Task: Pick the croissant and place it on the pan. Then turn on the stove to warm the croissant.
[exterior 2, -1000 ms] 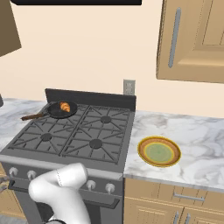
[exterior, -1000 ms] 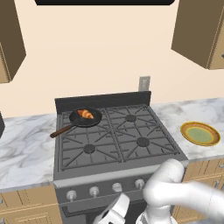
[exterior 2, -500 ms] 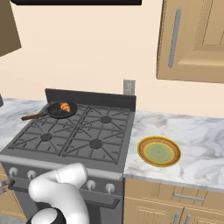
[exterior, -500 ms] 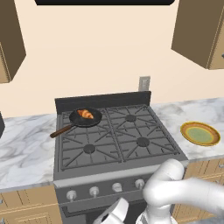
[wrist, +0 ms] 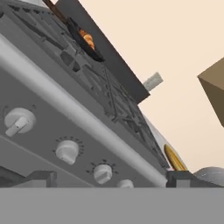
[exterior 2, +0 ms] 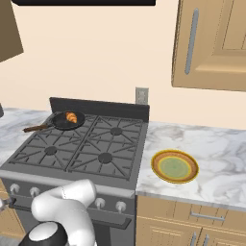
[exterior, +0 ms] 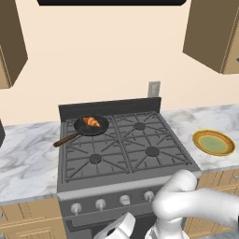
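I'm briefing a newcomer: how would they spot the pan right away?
Find the dark grey stove set between marble counters. On its back-left burner sits the pan, small, round and black with a reddish-brown handle, holding the croissant; the plate is green and yellow-rimmed.

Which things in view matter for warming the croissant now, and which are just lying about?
Job:
- small golden-brown crescent croissant, lying in the pan
- small round black frying pan with reddish-brown handle, on the rear left burner
- dark grey four-burner gas stove
- silver front knobs
- hand, open, low before the knobs

Lying about:
- round yellow-rimmed green plate on the marble counter
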You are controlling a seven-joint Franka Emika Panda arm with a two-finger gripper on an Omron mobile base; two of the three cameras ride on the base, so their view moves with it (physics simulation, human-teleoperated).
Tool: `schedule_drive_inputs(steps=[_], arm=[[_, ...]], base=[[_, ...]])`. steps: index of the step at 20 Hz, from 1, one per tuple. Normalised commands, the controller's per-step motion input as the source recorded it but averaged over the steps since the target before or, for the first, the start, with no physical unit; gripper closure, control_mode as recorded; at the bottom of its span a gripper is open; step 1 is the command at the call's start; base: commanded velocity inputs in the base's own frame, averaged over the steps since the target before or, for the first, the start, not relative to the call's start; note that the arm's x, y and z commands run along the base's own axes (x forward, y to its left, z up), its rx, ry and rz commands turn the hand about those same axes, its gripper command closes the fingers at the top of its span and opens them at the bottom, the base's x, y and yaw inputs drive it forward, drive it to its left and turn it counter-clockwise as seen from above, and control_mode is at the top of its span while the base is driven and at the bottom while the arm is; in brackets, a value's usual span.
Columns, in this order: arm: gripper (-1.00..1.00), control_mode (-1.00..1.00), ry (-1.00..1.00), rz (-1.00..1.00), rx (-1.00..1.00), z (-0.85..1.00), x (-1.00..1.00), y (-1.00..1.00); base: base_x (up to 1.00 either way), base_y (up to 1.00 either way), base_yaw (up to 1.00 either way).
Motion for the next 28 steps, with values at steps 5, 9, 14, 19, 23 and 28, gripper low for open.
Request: schedule_drive_inputs(steps=[5,9,14,19,23,28], arm=[[-1.0,-1.0,0.0,0.0,0.11,0.0,0.04,0.0],[-1.0,-1.0,0.0,0.0,0.13,0.0,0.05,0.0],[-1.0,-1.0,-0.02,0.0,0.15,-0.03,0.09,0.0],[-1.0,-1.0,-0.07,0.0,0.18,0.0,0.05,0.0],[-1.0,-1.0,-0.12,0.01,0.17,-0.05,0.02,0.0],[-1.0,-1.0,-0.11,0.0,0.16,0.0,0.0,0.0]], base=[[0.0,0.0,0.0],[0.0,0.0,0.0],[0.0,0.0,0.0],[0.0,0.0,0.0],[0.0,0.0,0.0],[0.0,0.0,0.0]])
